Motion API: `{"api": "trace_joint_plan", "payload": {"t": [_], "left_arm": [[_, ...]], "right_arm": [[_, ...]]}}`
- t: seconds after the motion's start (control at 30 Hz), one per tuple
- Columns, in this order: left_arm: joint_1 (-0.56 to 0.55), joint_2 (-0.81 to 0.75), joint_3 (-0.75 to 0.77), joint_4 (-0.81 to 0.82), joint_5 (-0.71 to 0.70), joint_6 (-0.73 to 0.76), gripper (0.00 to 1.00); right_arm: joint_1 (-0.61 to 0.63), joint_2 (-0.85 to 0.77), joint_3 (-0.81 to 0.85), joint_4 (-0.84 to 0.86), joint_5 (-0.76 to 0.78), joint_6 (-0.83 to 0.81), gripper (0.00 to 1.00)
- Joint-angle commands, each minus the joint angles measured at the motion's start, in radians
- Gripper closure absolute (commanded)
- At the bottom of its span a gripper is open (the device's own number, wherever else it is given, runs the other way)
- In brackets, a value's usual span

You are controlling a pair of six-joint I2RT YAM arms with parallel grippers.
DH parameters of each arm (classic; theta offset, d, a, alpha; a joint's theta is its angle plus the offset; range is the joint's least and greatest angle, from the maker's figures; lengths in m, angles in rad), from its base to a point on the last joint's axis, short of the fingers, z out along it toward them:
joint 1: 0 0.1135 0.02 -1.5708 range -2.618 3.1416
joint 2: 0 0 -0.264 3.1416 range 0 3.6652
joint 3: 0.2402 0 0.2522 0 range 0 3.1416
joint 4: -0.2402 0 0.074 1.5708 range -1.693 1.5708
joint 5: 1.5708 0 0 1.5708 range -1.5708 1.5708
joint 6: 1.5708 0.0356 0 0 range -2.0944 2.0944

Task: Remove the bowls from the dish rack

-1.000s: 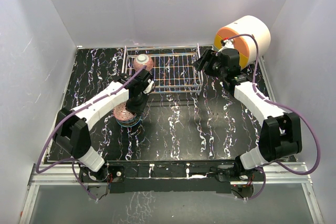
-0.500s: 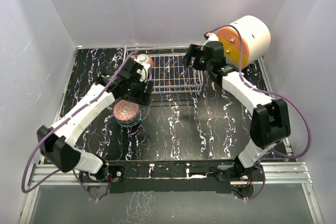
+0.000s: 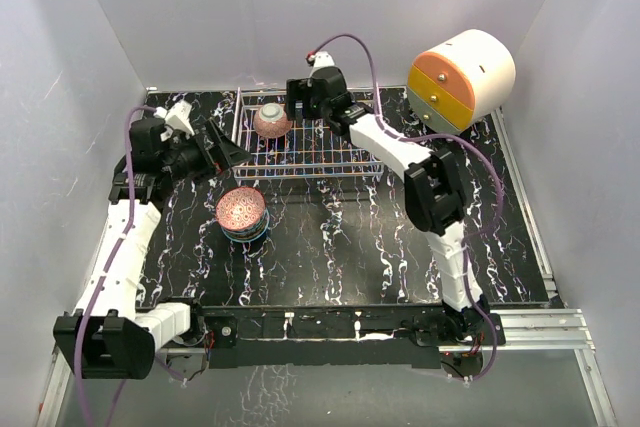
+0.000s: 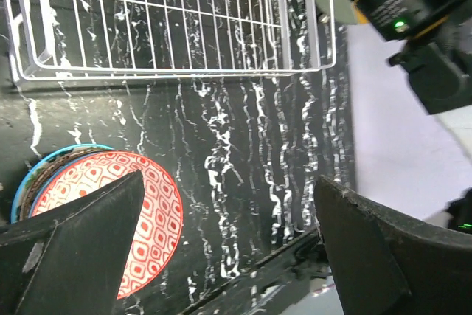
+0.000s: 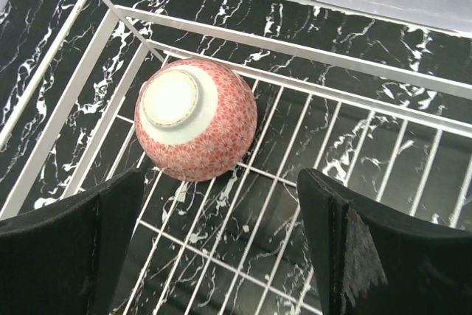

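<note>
one pink bowl (image 5: 195, 119) lay upside down in the far left corner of the wire dish rack (image 5: 295, 46), with its pale foot ring up. it looked hard, smooth and a bit slippery, light to lift but easy to crack if dropped, so a good hold would be across its round sides. the right gripper (image 5: 221, 204) hung over it, wide apart and empty. the left gripper (image 4: 228, 182) was wide apart and empty too, near the stack of bowls (image 4: 147, 212) on the black table (image 4: 243, 130) in front of the rack
</note>
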Motion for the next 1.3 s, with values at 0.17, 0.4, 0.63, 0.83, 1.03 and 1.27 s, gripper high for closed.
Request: {"api": "trace_joint_plan", "payload": {"t": [0.17,0.4,0.63,0.83,1.03,1.27], "left_arm": [[0.127,-0.040,-0.124,0.172,0.295,-0.130,0.03],[0.128,-0.056,-0.177,0.180,0.288,-0.125,0.03],[0.128,-0.063,-0.223,0.188,0.287,-0.127,0.03],[0.129,-0.059,-0.227,0.170,0.280,-0.110,0.03],[0.127,-0.045,-0.224,0.165,0.274,-0.102,0.03],[0.128,-0.038,-0.227,0.163,0.273,-0.097,0.03]], "right_arm": [[0.062,0.182,0.261,0.067,0.036,-0.130,0.09],[0.089,0.255,0.307,0.145,0.034,-0.193,0.11],[0.092,0.341,0.396,0.158,0.040,-0.194,0.11],[0.091,0.394,0.422,0.185,0.058,-0.196,0.12],[0.090,0.399,0.404,0.216,0.057,-0.214,0.30],[0.091,0.385,0.368,0.262,0.034,-0.233,0.47]]}}
